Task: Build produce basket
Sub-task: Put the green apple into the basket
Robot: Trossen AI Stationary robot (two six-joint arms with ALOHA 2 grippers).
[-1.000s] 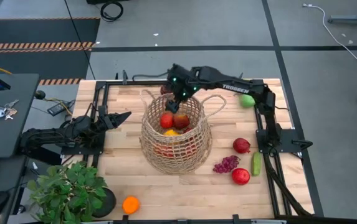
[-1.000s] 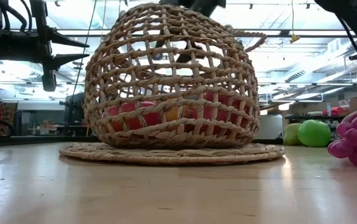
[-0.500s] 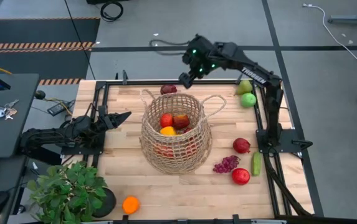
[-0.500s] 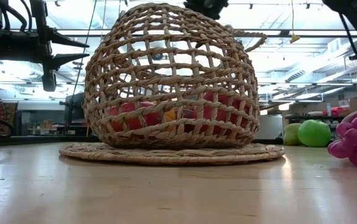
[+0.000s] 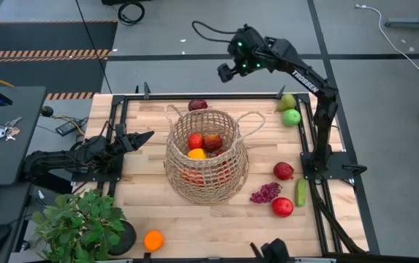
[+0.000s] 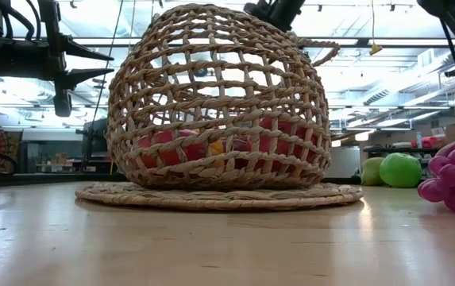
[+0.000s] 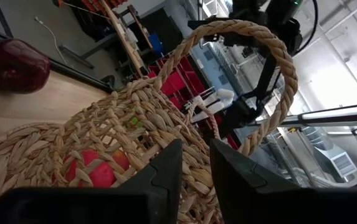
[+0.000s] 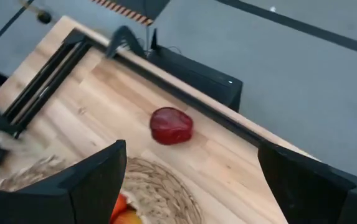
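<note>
The tan wicker basket stands on its flat base in the middle of the table, with red and yellow produce inside. My right gripper hangs open and empty high above the table's far edge, beyond the basket; in its wrist view the gripper looks down on a dark red fruit lying on the wood. My left gripper waits partly open to the left of the basket, level, pointing at the basket's wall.
A pear and a green apple lie at the far right. Two red apples, purple grapes and a cucumber lie right of the basket. An orange lies beside a potted plant at the near left.
My right gripper has risen from just above the basket's mouth and gone toward the table's far edge, tipping more level as it went. The basket and the fruit in it have stayed where they were.
</note>
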